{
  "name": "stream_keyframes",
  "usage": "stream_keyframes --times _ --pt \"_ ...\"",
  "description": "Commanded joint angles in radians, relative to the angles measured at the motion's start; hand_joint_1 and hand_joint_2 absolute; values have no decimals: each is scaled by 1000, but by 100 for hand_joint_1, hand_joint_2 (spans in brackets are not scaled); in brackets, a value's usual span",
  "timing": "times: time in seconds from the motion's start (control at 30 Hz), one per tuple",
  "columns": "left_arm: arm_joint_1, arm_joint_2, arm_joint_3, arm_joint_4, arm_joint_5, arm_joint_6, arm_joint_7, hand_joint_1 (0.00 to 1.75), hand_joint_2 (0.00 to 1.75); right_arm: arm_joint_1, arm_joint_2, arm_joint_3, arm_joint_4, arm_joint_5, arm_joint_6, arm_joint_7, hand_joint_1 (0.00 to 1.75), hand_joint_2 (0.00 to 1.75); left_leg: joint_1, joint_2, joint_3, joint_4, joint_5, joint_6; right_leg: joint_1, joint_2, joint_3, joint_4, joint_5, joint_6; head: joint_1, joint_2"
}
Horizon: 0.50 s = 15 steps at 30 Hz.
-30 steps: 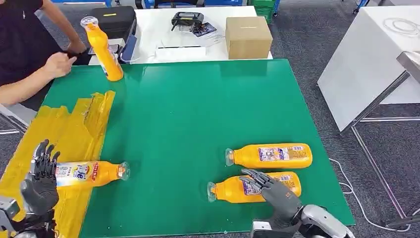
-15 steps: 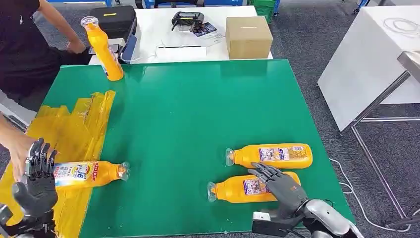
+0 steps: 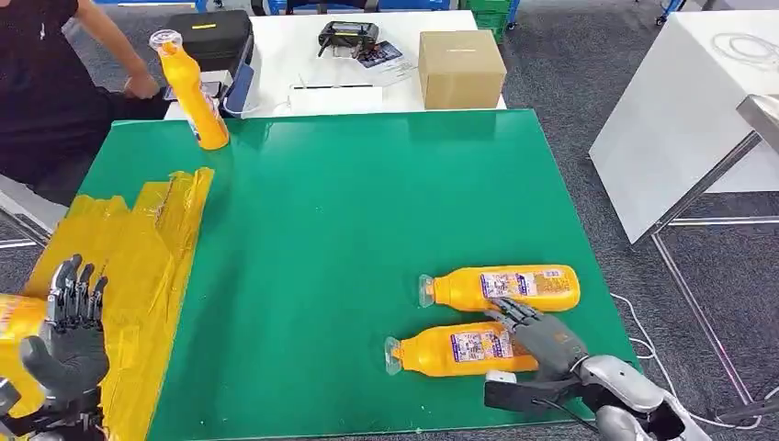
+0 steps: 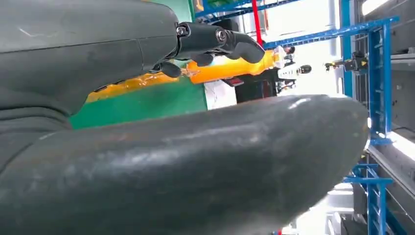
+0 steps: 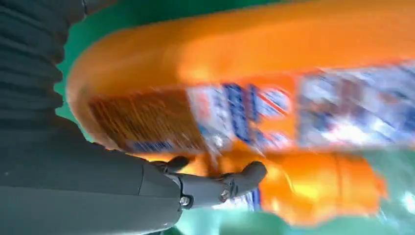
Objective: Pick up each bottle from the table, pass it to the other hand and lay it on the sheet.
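Near-side orange bottle point(image 3: 467, 349) lies on the green mat point(image 3: 349, 211), not yet lifted; right hand point(image 3: 542, 335) rests on its base end, fingers spread, no grip. Far-side lying bottle point(image 3: 501, 288) untouched just beside it. Left hand point(image 3: 69, 340) over yellow sheet point(image 3: 138, 248), fingers apart, holding nothing. Both still need handover

Left hand point(image 3: 66, 335) raised, fingers point(image 3: 73, 285) spread; right hand point(image 3: 544, 335) reaching forward.

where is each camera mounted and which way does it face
Head view: high on the body, looking forward and down at the green table; left hand and right hand enter from below.
Left wrist view: behind the left hand, facing the upright orange plastic bottle.
Right wrist view: behind the right hand, close on the nearer lying orange bottle.
Shared: head view also shows both bottles.
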<state>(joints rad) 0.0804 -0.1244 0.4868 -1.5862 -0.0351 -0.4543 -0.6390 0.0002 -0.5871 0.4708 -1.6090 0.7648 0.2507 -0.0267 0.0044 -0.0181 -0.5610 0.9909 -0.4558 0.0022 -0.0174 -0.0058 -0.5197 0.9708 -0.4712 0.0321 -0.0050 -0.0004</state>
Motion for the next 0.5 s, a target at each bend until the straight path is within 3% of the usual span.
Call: stream_keyframes --times 0.03,0.07,0.3,0.5 --pt "-75 6 -16 85 20 1 25 0 0 -131 -69 188 196 -25 84 14 166 175 1 1 3 -1 0 0 1 0 3 -2 1 -1 0 0" --pt "-79 7 -21 86 20 2 28 0 0 -139 -54 207 222 -18 84 18 175 175 1 1 3 -1 1 0 1 0 4 -3 1 -1 0 0" --pt "-102 15 -62 103 27 21 51 0 0 -192 68 320 414 24 17 28 175 175 3 9 9 -3 0 1 3 6 7 -5 2 -2 0 0" --pt "-94 17 -64 106 75 14 91 0 0 -176 177 268 466 -30 -85 13 175 175 6 21 22 -2 -7 -2 6 20 16 -4 2 -2 1 0"
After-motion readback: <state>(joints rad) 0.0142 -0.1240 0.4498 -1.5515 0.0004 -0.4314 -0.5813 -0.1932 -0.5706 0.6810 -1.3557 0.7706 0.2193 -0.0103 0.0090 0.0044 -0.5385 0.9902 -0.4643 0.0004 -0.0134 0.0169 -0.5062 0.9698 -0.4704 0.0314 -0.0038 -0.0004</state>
